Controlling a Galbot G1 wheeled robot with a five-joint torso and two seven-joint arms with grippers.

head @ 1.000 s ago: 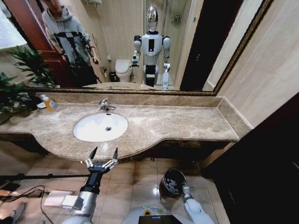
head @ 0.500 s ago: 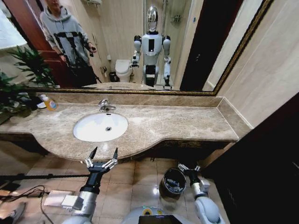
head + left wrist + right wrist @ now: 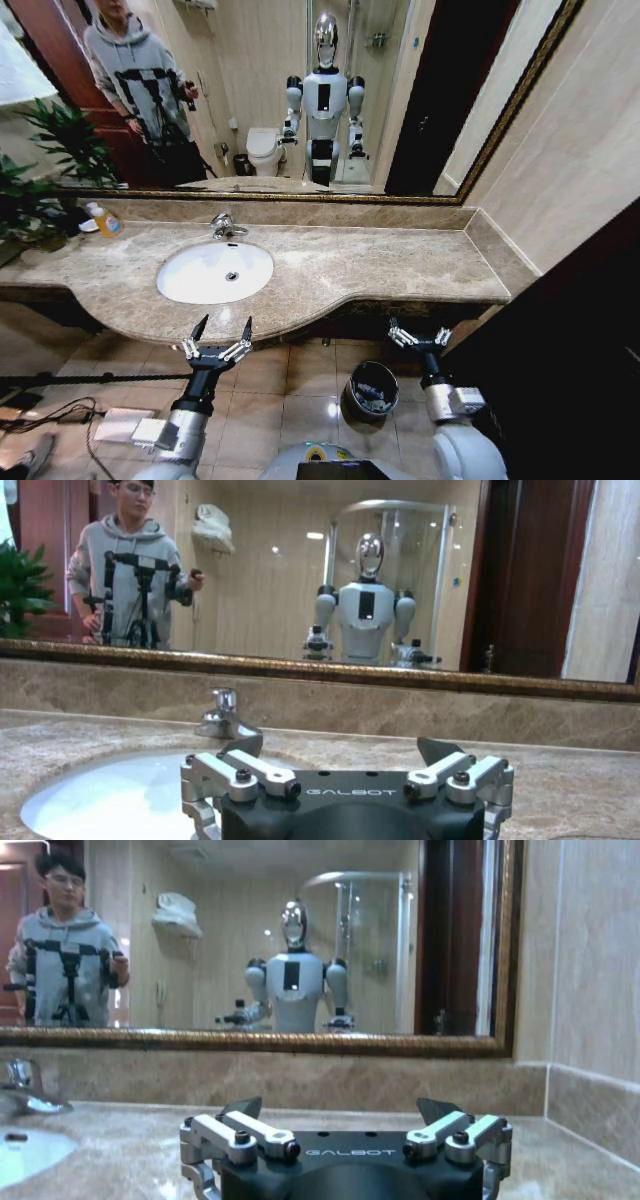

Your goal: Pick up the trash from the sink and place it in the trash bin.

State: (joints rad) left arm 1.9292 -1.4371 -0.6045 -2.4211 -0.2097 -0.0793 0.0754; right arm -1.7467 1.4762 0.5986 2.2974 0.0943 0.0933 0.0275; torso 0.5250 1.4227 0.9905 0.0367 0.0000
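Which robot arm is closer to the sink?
Probably the left. The left gripper is open at the counter edge right below the sink. The right gripper, also open, sits off to the side above the trash bin.

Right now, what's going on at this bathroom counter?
The robot faces the sink, whose basin looks empty. Both grippers are open and hold nothing: the left gripper hovers at the counter's front edge below the basin, and the right gripper is raised above the trash bin on the floor. No trash is visible outside the bin.

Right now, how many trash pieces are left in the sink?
0 visible. The sink basin shows bare white porcelain around the drain; its near wall is hidden in the left wrist view, so something small could sit there.
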